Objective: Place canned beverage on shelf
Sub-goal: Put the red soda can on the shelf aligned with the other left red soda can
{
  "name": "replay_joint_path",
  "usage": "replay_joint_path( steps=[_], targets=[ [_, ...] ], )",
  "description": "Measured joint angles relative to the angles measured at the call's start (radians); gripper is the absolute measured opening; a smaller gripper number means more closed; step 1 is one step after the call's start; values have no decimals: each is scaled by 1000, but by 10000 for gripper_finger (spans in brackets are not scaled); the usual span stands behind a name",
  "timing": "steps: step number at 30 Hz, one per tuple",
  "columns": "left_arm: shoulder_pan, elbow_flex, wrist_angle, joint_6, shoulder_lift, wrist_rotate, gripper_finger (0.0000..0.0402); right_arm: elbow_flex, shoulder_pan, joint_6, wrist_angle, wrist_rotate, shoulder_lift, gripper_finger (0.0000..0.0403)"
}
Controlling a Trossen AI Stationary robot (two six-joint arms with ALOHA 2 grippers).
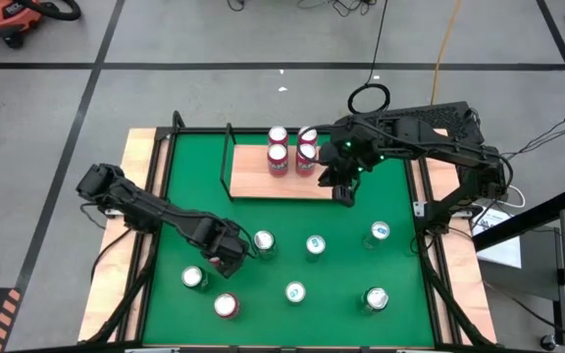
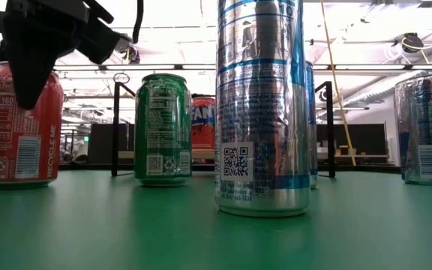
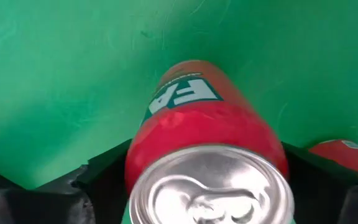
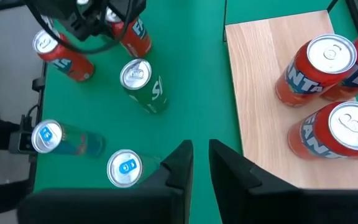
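Fingers of left gripper (image 1: 231, 257) straddle an upright red can (image 3: 207, 155) on the green mat (image 1: 341, 211); contact unclear. Right gripper (image 4: 201, 165), nearly shut and empty, hovers beside the shelf (image 1: 253, 176), which carries four cans. Only the low view shows barcodes.

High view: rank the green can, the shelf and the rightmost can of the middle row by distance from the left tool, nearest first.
1. Green can, right beside the left tool.
2. Shelf, at the mat's back.
3. Rightmost can, near the mat's right edge.
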Motion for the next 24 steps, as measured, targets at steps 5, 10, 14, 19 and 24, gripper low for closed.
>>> replay_joint_path(
  steps=[5,10,14,19,24],
  targets=[
    [25,0,-14,22,2,16,280,0,0,55,38,1,0,43],
    [62,32,-109,60,-50,81,279,0,14,141,118,23,0,43],
    [91,132,-184,70,-129,70,279,0,59,207,209,84,0,43],
    [136,260,-211,72,-228,-12,279,0,120,248,299,134,5,43],
    [195,367,-216,109,-293,-55,279,-1,166,285,351,159,14,47]
  ],
)
